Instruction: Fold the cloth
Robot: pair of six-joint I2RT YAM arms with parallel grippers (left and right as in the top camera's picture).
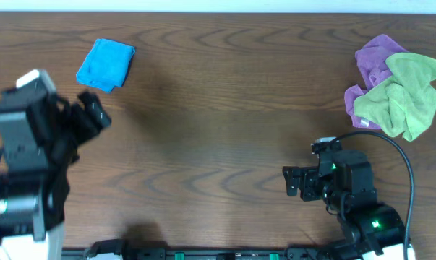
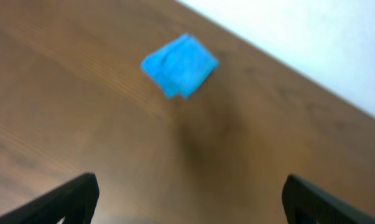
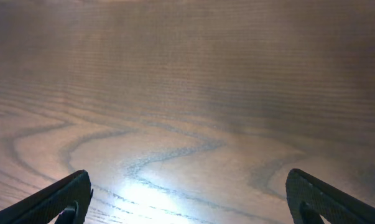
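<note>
The cloth (image 1: 105,63), a small sky-blue towel, lies in a compact, roughly rectangular shape at the far left of the wooden table (image 1: 218,108). In the left wrist view the cloth (image 2: 180,65) sits ahead of the fingers, well apart from them. My left gripper (image 1: 93,114) hovers just below and in front of the cloth, open and empty; its fingertips (image 2: 75,196) stand wide apart, and the left gripper (image 2: 190,199) frames only bare wood. My right gripper (image 1: 293,180) rests low at the near right, open, and the right gripper (image 3: 190,196) has only table between its fingers.
A lime-green cloth (image 1: 405,94) lies crumpled over a purple cloth (image 1: 375,61) at the far right. The table's far edge meets a white surface (image 2: 311,43) just behind the blue cloth.
</note>
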